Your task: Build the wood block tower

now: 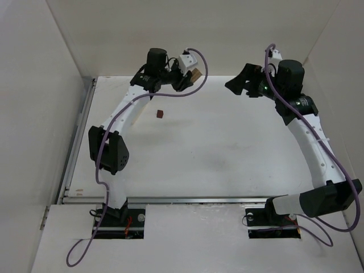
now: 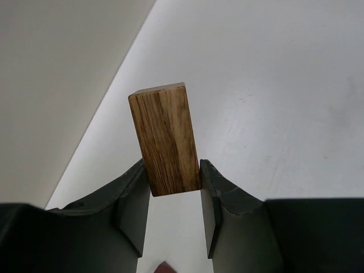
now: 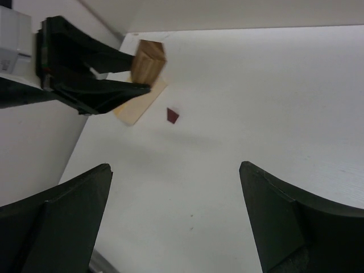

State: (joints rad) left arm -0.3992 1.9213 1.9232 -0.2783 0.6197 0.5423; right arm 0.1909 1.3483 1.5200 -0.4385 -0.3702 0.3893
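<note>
Gripped in the half-closed left hand (image 2: 173,170), sticking out past the fingertips, raised over the surface (image 2: 273,85) by the far wall: tan wood block (image 2: 165,136); lying on the surface close by: dark red cube (image 1: 160,114), near a pale board (image 3: 136,108); wide open, holding nothing: right hand (image 3: 175,168).

A light tan streaky-grained wooden block (image 2: 166,139) juts from the left claw's (image 2: 173,170) grip. A small dark reddish-brown wooden cube (image 1: 160,114) lies on the tabletop (image 1: 227,148), apart from that claw.

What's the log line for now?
left gripper: shut on tan block, aloft | right gripper: open, empty | dark red block: on table
</note>
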